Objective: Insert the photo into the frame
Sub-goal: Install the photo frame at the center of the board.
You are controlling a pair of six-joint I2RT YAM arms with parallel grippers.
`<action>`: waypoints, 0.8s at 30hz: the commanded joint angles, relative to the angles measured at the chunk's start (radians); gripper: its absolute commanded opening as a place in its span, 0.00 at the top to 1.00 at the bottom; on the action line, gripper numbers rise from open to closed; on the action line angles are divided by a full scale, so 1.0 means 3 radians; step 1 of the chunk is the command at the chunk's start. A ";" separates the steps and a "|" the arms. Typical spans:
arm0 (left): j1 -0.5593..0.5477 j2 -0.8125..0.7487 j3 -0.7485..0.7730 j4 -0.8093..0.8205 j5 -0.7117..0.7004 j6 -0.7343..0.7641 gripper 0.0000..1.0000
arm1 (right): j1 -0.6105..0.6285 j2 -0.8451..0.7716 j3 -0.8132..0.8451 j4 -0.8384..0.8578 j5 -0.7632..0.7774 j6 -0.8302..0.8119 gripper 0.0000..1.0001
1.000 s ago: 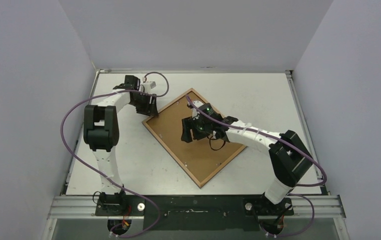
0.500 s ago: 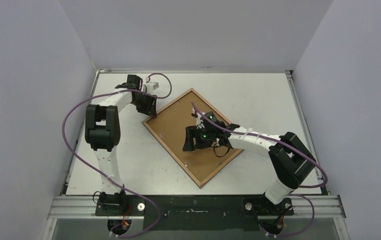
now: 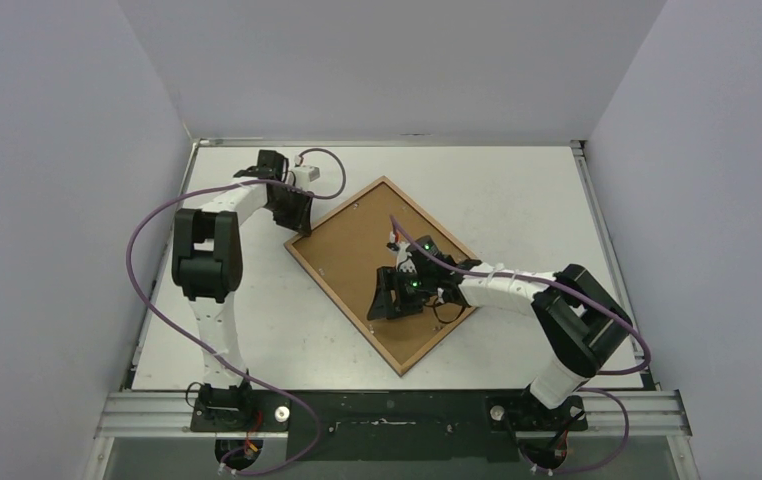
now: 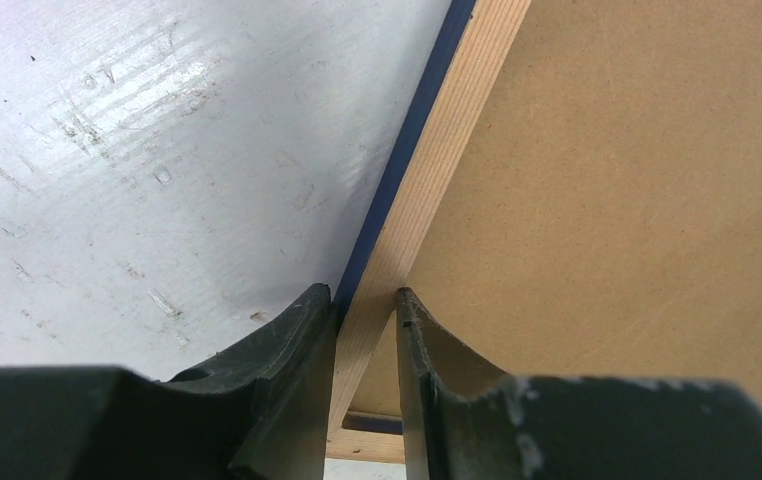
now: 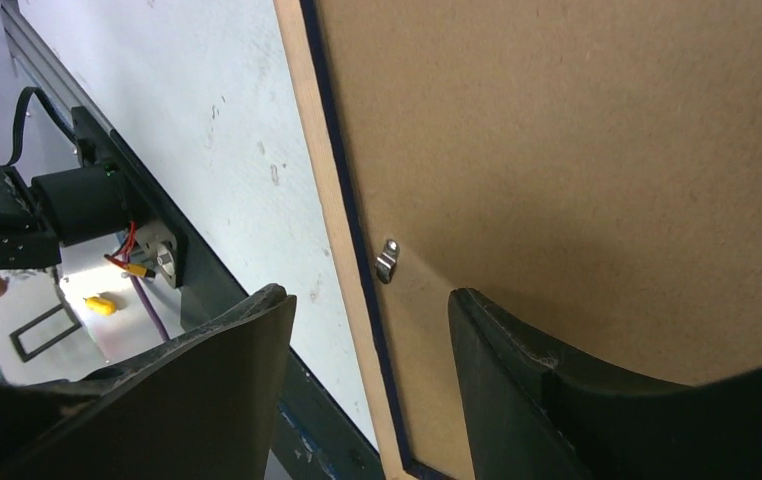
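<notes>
Your one navy-and-wood rectangular picture frame (image 4: 435, 150) lies back-up and diagonal, mid-picture on the white table (image 3: 517, 190). Of your two black grippers, the left gripper (image 4: 367, 300) pinches the frame's wooden rail near its left corner. The right gripper (image 5: 369, 298) hangs spread over one silver metal clip (image 5: 388, 260) at the lower-left edge of the brown backing board (image 5: 577, 150).

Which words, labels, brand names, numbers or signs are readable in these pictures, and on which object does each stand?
None: no text can be read in any view.
The backing board, the frame and the table are plain; the marks on the table are scratches, not letters.
The metal clip shows no readable stamp.
</notes>
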 commanded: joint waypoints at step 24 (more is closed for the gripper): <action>-0.0254 -0.0154 -0.0446 0.0313 -0.0391 -0.0633 0.85 | -0.0104 -0.0144 -0.0383 0.0188 -0.0256 0.0289 0.42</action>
